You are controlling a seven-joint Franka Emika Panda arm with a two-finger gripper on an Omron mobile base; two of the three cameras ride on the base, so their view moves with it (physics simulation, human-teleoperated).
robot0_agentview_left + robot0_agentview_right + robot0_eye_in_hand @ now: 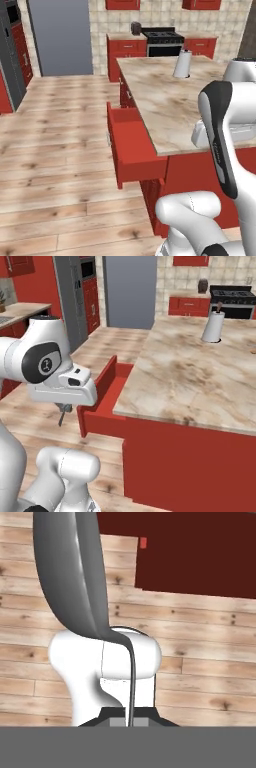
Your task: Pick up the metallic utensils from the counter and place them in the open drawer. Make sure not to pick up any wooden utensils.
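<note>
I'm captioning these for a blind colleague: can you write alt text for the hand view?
A silver metal spoon is pinched by its thin handle in the shut gripper, its bowl looming large toward the top. Behind it lie a wooden plank floor and the dark red drawer.

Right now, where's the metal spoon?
The metal spoon is clamped in the shut pincer; in the right base view it hangs over the wood floor, just left of the open drawer.

A white paper towel roll (183,64) stands upright before the black stove (163,42).
</note>
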